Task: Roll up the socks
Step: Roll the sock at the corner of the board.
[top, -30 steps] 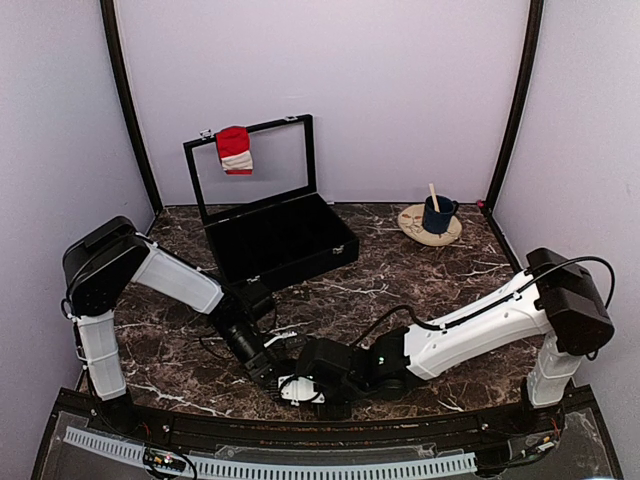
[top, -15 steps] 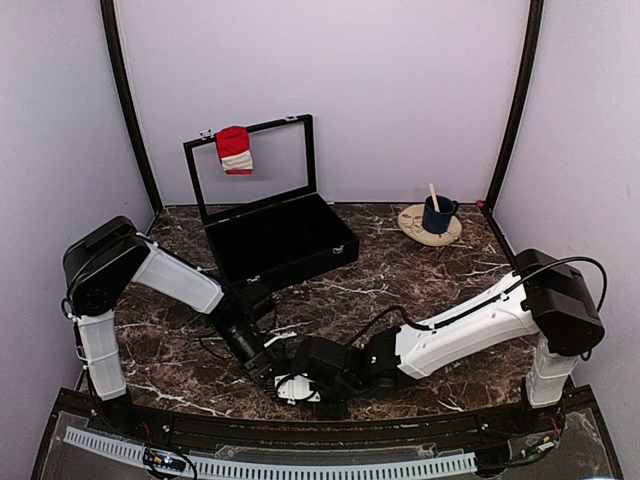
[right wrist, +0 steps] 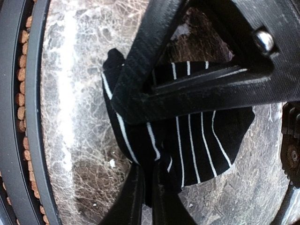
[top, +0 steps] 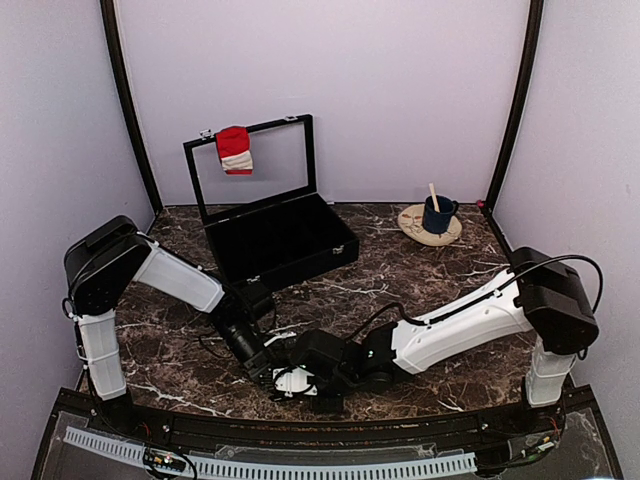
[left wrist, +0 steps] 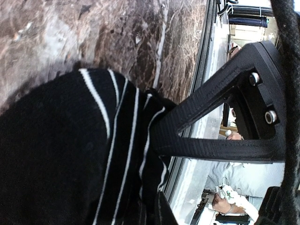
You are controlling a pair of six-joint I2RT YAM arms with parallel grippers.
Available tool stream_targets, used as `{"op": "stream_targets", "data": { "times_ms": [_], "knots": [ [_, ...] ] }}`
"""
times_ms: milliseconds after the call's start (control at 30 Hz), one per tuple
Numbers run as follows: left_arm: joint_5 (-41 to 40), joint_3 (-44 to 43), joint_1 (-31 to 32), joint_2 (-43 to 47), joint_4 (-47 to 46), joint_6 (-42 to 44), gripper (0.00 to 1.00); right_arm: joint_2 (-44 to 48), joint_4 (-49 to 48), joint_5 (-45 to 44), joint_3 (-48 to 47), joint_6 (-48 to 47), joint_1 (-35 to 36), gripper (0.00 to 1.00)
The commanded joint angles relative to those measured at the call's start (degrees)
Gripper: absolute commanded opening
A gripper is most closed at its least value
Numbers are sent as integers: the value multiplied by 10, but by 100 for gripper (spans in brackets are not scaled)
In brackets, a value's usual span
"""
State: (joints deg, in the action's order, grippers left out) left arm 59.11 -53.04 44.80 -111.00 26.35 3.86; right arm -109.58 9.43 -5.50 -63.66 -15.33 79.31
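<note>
Black with thin white stripes, the striped sock (right wrist: 197, 140) lies bunched on the marble desk (top: 440, 285) at its near edge. We see the left claw (top: 262, 366) and the right claw (top: 292, 380) both clamped on it, close together. Far back, the red sock (top: 235, 150) hangs over the lid (top: 308, 150) of the open black case (top: 285, 245).

Pretty plain booth tbh: pale lilac walls (top: 400, 80) on three sides, dark posts (top: 128, 110) running up the back corners, and soft, even light over everything. The tabletop (top: 430, 275) is a dark brown marble look with white veins, glossy enough to throw pale glare in the right wrist view. A black rail with a pale slotted strip (top: 300, 468) runs along its near edge.
</note>
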Motion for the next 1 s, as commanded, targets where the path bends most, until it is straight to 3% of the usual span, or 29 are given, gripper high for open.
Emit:
{"op": "stream_targets", "data": {
  "times_ms": [0, 267, 433, 633, 967],
  "knots": [
    [-38, -3, -6, -3, 17, 9, 1, -30, 28, 23, 3, 15, -7, 4],
    [-83, 22, -23, 54, -35, -34, 25, -25, 46, 51, 4, 35, -21, 0],
    [-95, 58, -28, 106, -91, -78, 33, -24, 53, 68, 0, 47, -30, 0],
    [-120, 92, -28, 154, -134, -115, 37, -26, 70, 87, -16, 60, -39, 0],
    [-247, 153, -28, 259, -200, -175, 40, -46, 133, 147, -71, 86, -59, 0]
  ]
}}
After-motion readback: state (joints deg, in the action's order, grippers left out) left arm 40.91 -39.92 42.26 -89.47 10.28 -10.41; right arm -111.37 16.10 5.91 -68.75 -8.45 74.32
